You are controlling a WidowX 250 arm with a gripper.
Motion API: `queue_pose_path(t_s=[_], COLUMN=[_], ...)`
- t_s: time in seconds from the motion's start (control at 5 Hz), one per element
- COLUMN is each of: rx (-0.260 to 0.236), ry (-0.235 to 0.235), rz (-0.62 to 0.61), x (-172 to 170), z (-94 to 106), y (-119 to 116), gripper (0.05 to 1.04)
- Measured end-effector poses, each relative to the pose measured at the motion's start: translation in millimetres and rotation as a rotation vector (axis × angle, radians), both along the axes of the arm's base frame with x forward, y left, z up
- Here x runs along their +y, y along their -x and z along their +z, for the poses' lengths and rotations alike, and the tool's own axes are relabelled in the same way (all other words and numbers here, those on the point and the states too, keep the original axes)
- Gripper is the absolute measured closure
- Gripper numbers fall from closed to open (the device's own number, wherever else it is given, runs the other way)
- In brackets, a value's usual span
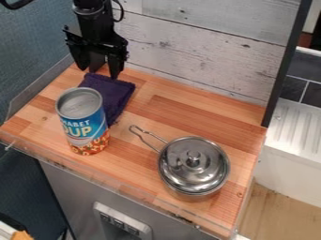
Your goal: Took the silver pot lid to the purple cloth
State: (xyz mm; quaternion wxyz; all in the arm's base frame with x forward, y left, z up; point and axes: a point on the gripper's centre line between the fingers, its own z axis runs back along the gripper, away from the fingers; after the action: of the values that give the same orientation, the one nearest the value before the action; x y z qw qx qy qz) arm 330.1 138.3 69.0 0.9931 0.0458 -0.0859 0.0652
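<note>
The wooden top (188,110) carries a can (84,119), standing upright. Just behind the can and partly hidden by it lies a purple cloth (118,93). Right of the can, apart from it, sits a pot (175,189), its handle pointing canward.

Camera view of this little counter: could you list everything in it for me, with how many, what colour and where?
Lid: one, silver, on the pot
Pot: one, silver, front right of the counter
Can: one, blue, white and orange, left side
Cloth: one, dark purple, behind the can
Counter: one, wood brown, centre
Board wall: one, whitish grey, behind the counter
Post: one, black, right end of the board wall
Ribbed surface: one, white, far right
Tiles: several, dark grey, upper right
Front panel: one, grey, below the counter
Arm: one, black, upper left
Hand: one, black, at the cloth's far end
</note>
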Motion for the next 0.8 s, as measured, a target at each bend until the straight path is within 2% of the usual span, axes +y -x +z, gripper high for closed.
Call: queue_pose_path(t_s=[0.2,0.4,0.6,0.8], rx=[0.030,0.040,-0.027,-0.073], ry=[0.020,0.054,0.062,0.090], rz=[0.004,-0.107,-0.257,-0.383], x=[-3,-43,-97,-139], z=[-11.4,-10.7,9.9,20.0], y=[3,22,40,64], gripper=[0.084,0.084,0.084,0.083])
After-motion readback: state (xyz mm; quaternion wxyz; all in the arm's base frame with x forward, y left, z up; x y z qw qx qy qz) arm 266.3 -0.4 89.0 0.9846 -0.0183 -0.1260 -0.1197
